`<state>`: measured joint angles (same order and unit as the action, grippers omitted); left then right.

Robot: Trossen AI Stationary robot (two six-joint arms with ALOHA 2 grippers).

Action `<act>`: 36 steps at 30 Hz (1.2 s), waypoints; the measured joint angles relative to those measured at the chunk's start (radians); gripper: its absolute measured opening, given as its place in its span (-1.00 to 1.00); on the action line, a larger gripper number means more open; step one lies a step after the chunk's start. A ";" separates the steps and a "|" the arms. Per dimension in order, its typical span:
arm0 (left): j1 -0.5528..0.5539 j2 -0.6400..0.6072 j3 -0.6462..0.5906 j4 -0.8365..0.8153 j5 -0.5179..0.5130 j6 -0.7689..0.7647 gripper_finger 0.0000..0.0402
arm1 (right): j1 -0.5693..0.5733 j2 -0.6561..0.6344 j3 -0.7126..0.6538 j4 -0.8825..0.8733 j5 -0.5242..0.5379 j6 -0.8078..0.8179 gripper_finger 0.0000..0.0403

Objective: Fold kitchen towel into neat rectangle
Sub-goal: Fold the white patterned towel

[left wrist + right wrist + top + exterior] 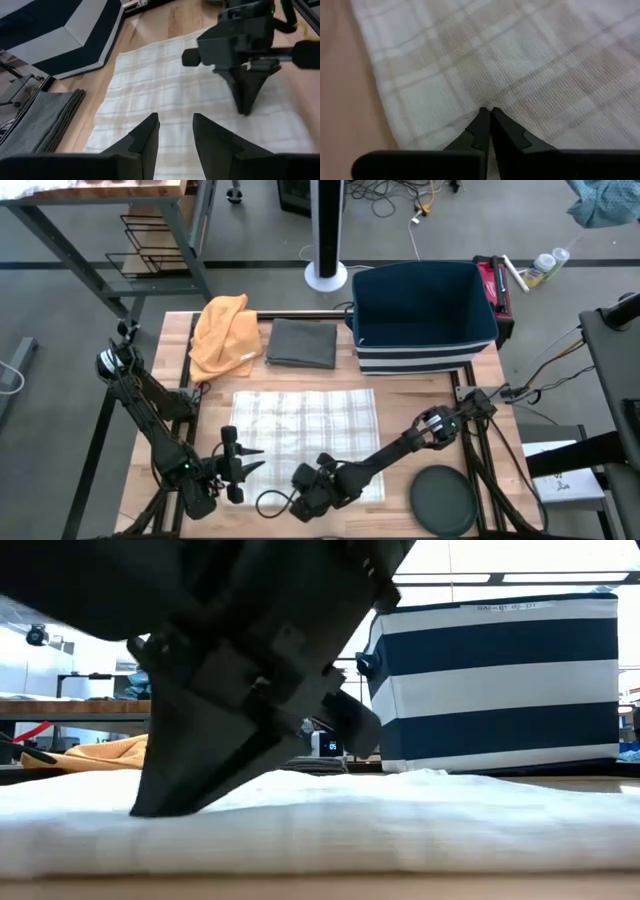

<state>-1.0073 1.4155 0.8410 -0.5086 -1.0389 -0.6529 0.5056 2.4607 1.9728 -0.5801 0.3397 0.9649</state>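
Observation:
The white plaid kitchen towel point(305, 430) lies spread flat on the wooden table point(400, 470). My right gripper point(487, 110) reaches across from the right. It stands shut, its tips down on the towel a little in from the near edge and left of the towel's middle point(300, 485). The low view shows it point(150, 808) slanting down onto the cloth. My left gripper point(176, 122) hovers open beside the towel's near left corner point(252, 462), pointing across the towel, with nothing between its fingers. My right gripper touches the towel's top surface point(470, 97) with its shut fingertips, a short way in from the near edge. The fingers slant down from above and from the table's right. The towel stays flat on the table. Whether any cloth is caught between the tips, I cannot tell.
An orange cloth point(222, 335) and a folded grey cloth point(302, 343) lie at the far side. A blue and white striped basket point(420, 315) stands far right. A dark round disc point(445, 500) sits near right, and a cable loop point(270, 502) lies by the near edge.

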 joint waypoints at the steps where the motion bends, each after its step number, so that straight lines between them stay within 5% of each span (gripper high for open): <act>1: 0.000 0.000 0.000 0.000 0.000 0.000 -0.43 | 0.002 -0.004 0.002 -0.025 -0.015 0.003 -0.94; 10: 0.001 0.000 0.000 -0.003 0.000 0.000 -0.43 | 0.020 -0.047 0.092 -0.624 -0.017 0.117 -0.94; 15: 0.003 0.000 0.000 -0.003 -0.001 0.000 -0.43 | 0.024 -0.071 0.160 -0.687 0.131 0.143 -0.94; 22: 0.004 0.000 0.000 -0.003 -0.002 0.000 -0.43 | 0.015 -0.069 0.127 -0.461 0.396 0.062 -0.94; 25: 0.004 0.000 0.000 -0.002 -0.002 0.000 -0.43 | -0.014 -0.069 0.066 -0.346 0.424 0.054 -0.94; 30: 0.004 0.000 0.000 0.000 -0.002 -0.001 -0.43 | -0.057 -0.069 -0.051 -0.091 0.399 0.033 -0.94; 36: 0.004 0.000 0.000 0.000 -0.001 -0.001 -0.43 | -0.068 -0.069 -0.183 0.323 0.134 -0.134 -0.94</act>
<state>-1.0031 1.4156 0.8408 -0.5091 -1.0397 -0.6537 0.4381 2.3917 1.7897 -0.2568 0.4735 0.8311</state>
